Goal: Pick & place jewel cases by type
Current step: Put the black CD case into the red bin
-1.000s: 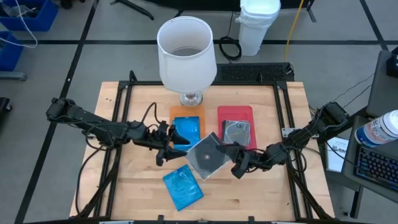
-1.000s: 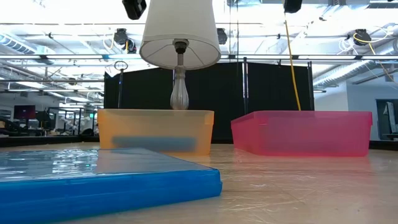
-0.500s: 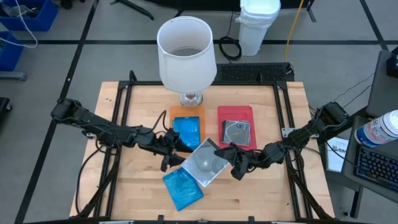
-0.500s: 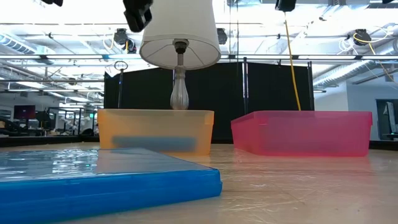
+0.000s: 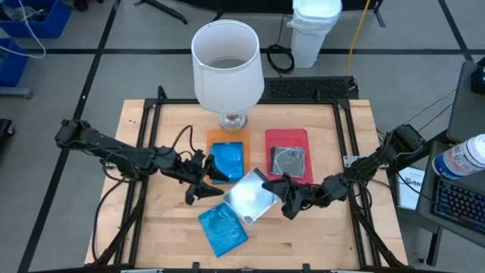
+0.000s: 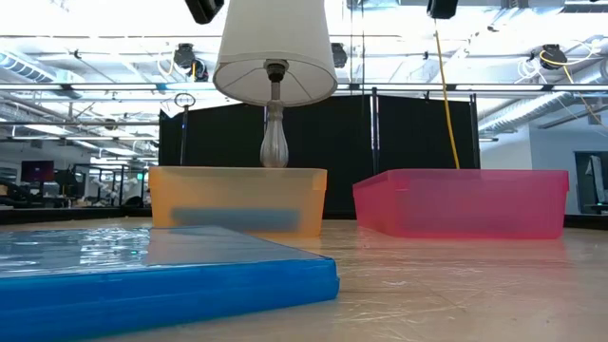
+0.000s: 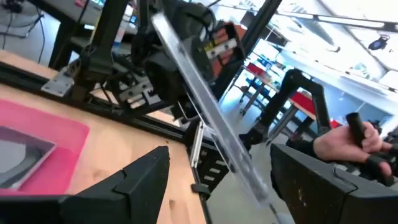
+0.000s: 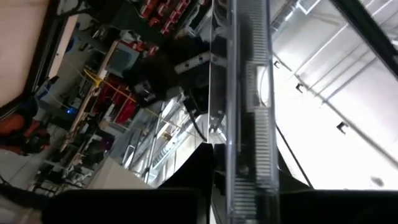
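Clear plastic glints mid-table: the right gripper [image 5: 282, 191] is clamped on a clear jewel case [image 5: 251, 197], held aloft just in front of the red tray [image 5: 286, 137]. The left gripper [image 5: 203, 189] waits beside it, fingers spread. This looks like a handover; next, the red tray. No legible writing.
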